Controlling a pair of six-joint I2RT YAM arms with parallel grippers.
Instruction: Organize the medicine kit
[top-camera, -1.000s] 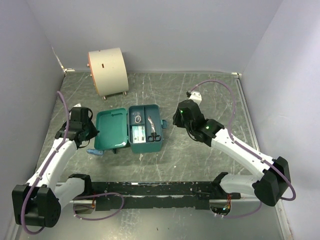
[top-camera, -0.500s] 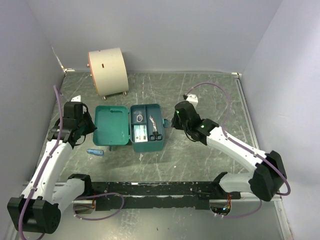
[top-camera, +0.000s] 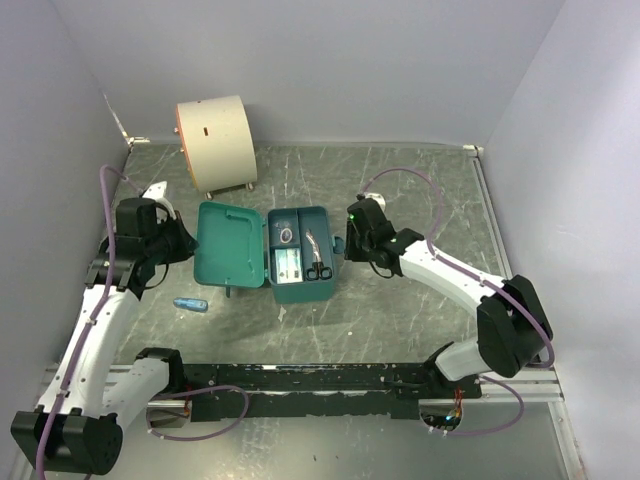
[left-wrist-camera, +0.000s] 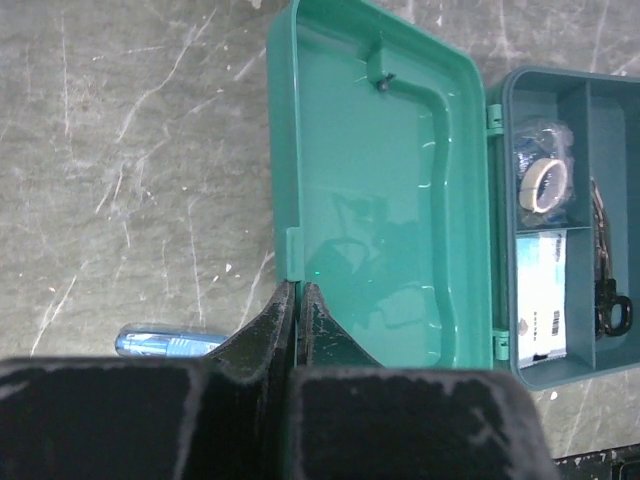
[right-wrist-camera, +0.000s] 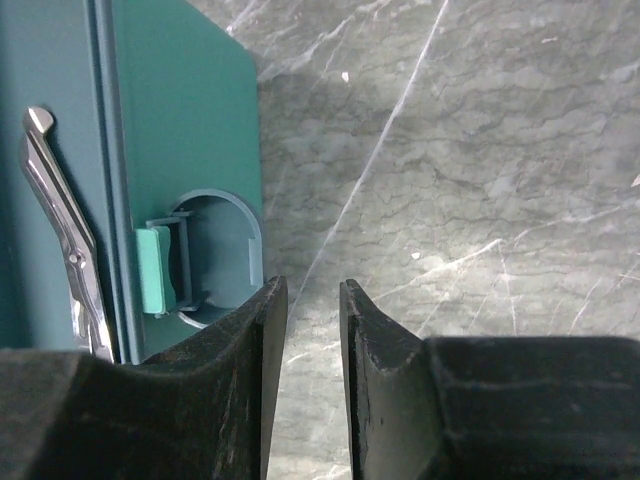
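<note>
At the upper left of the overhead view, a cream drum (top-camera: 213, 140) lies on its side on the gray counter (top-camera: 430, 190), close to the back wall. Below it, at the left of the frame, the left fingers (top-camera: 183, 248) are pressed together and hold the edge of the open lid. In the left wrist view their tips (left-wrist-camera: 297, 300) sit at the small tab on the rim of the open lid. A small blue tube (top-camera: 190, 304) lies on the counter just below and left of the lid.

At the middle of the frame sits the medicine kit (top-camera: 300, 285), a teal-green box lying open. Its lid (top-camera: 232, 245) is open to the left with its outer edge lifted, its inside facing up and bare. The base, to the right of the hinge, is split into compartments:
- upper left: a bagged roll of tape (left-wrist-camera: 545, 180)
- lower left: a white packet (left-wrist-camera: 541, 290)
- long right section: scissors (left-wrist-camera: 610, 305) with black handles

Just right of the base, the right fingers (top-camera: 350, 244) stand slightly spread with only bare counter between them. In the right wrist view one finger (right-wrist-camera: 268, 320) is near the green latch (right-wrist-camera: 152, 268) set in a recess on the box's side.
</note>
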